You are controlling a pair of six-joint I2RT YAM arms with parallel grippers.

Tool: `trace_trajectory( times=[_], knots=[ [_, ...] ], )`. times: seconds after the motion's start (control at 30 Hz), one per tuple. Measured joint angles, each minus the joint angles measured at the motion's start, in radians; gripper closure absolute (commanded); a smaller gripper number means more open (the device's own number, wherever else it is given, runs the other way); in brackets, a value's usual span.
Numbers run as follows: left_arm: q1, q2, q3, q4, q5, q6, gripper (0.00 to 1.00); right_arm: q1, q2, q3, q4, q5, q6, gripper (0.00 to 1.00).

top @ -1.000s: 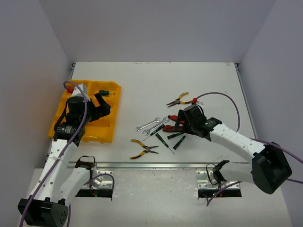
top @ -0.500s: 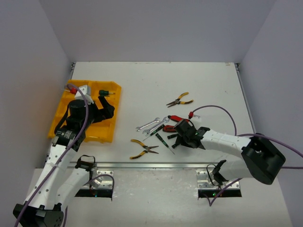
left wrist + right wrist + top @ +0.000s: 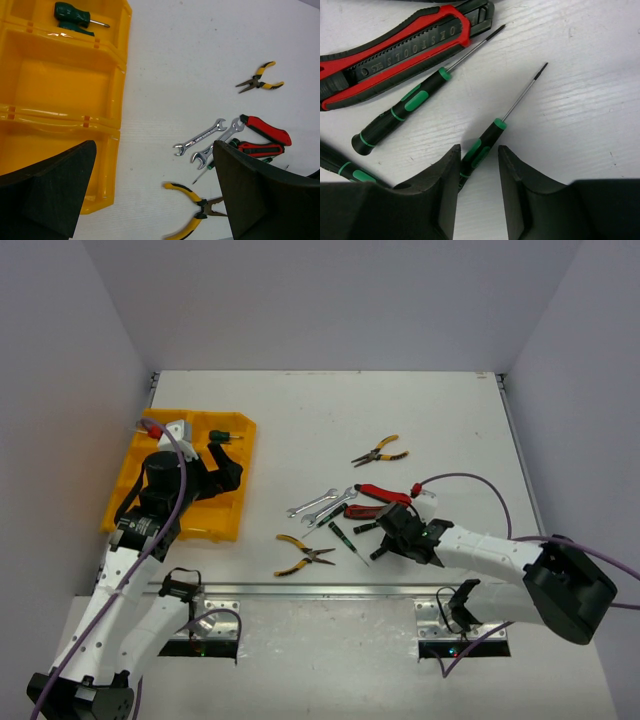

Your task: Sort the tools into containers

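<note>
1. R claw (image 3: pixel 479 155): part open, fingers either side of green-black screwdriver (image 3: pixel 481 144) handle, not clamped on it. It lies flat on worktop (image 3: pixel 580 100).
2. Beside it: 2nd green-black screwdriver (image 3: pixel 400 112), then red knife (image 3: pixel 395 47).
3. L claw (image 3: pixel 154 145): wide open, empty, over yellow tray (image 3: pixel 114 95) edge.
4. Stubby green screwdriver (image 3: pixel 72 17) in tray's far compartment. Wrenches (image 3: pixel 200 143) and pliers (image 3: pixel 260 82) on worktop.

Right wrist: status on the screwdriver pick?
Right gripper open, straddling green-black screwdriver handle, not clamped. Left gripper open, empty, over yellow tray. Second screwdriver and red utility knife lie close beside, not touching it.
</note>
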Motion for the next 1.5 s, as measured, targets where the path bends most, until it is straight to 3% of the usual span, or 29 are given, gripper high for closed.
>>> trace_trajectory(
  times=[0.13, 0.3, 0.4, 0.53, 0.67, 1.07, 1.23, 1.33, 1.5],
  knots=[
    [0.000, 0.002, 0.000, 0.001, 0.001, 0.001, 0.00, -0.001, -0.018, -0.014, -0.002, 0.008, 0.002, 0.61],
    [0.000, 0.002, 0.000, 0.001, 0.004, 0.002, 0.00, -0.001, 0.025, -0.005, 0.039, 0.022, -0.002, 0.78],
    [0.000, 0.002, 0.000, 0.001, 0.004, 0.003, 0.00, -0.001, 0.056, -0.002, 0.090, 0.023, 0.000, 0.80],
    [0.000, 0.005, 0.000, 0.001, 0.012, 0.003, 0.00, -0.001, 0.071, 0.009, 0.125, 0.020, -0.006, 0.94],
    [0.000, 0.013, 0.000, 0.002, 0.027, 0.004, 0.00, -0.003, 0.052, -0.002, 0.131, 0.001, -0.012, 1.00],
    [0.000, 0.035, 0.000, 0.005, 0.078, 0.004, 0.00, -0.002, -0.207, -0.072, 0.029, -0.018, -0.072, 1.00],
    [0.000, 0.055, -0.023, 0.059, 0.155, -0.038, 0.00, -0.003, -0.273, -0.056, 0.017, -0.028, -0.167, 1.00],
    [-0.001, 0.063, -0.067, 0.139, 0.243, -0.096, 0.00, -0.003, -0.292, -0.028, 0.055, -0.077, -0.263, 1.00],
    [-0.045, 0.090, -0.226, 0.469, 0.480, -0.248, 0.00, -0.003, -0.283, 0.088, 0.141, -0.205, -0.418, 1.00]
  ],
)
